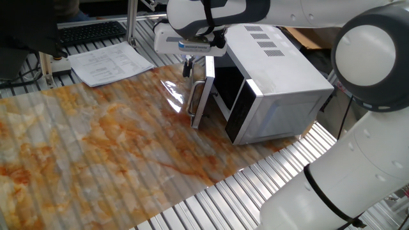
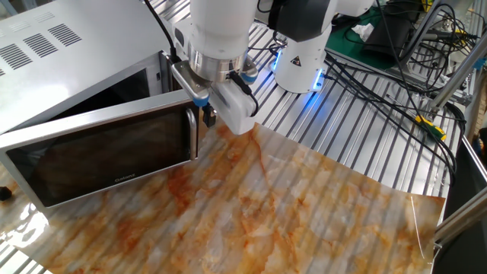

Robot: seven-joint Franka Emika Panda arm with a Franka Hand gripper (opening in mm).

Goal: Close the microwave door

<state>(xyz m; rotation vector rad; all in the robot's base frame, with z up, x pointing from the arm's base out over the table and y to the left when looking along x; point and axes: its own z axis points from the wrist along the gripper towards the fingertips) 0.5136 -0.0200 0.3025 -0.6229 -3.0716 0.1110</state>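
The microwave (image 1: 281, 80) is a silver-grey box with vent slots on top; it also shows at the top left of the other fixed view (image 2: 68, 46). The microwave door (image 1: 203, 89) stands swung open, its dark glass (image 2: 99, 160) facing the table. Its silver bar handle (image 2: 195, 133) runs along the free edge. My gripper (image 2: 207, 116) points down just beside the door's free edge, right by the top of the handle (image 1: 192, 96). The gripper (image 1: 187, 68) has its fingers together and holds nothing.
An orange-marbled mat (image 1: 96, 140) covers the table in front of the door. Papers (image 1: 108, 64) and a keyboard (image 1: 89, 30) lie at the back. The arm's base (image 2: 300, 53) with blue lights and loose cables (image 2: 396, 53) stand beyond the mat.
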